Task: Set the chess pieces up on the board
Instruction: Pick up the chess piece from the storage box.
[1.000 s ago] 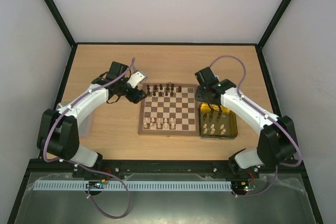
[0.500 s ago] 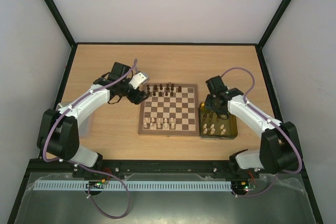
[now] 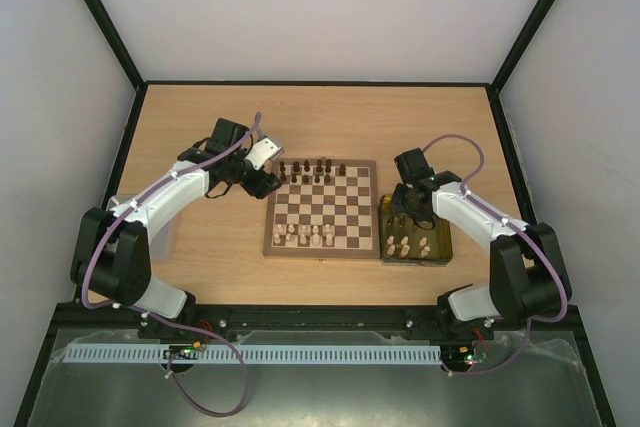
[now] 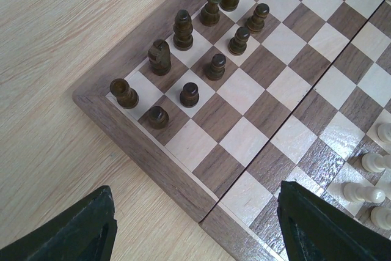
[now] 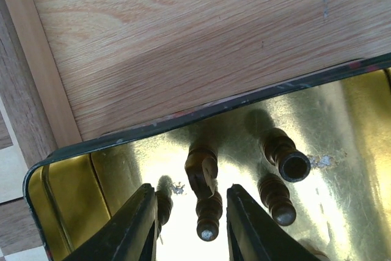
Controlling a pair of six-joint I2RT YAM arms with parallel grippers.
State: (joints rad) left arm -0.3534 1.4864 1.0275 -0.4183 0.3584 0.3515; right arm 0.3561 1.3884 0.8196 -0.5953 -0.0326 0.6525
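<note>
Right wrist: right hand [image 5: 190, 186] half-spread astride dark turned chess piece [image 5: 204, 206], not touching.
Neighbour piece [image 5: 164, 203] half hidden; left hand [image 4: 197, 187] spread over board [image 4: 256, 120] corner.

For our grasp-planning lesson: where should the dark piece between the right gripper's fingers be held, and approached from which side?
Around its slim upper body, coming straight down from above. The dark piece seems to stand upright, and neighbouring pieces crowd it in the gold tray, so a sideways approach would likely knock them.
</note>
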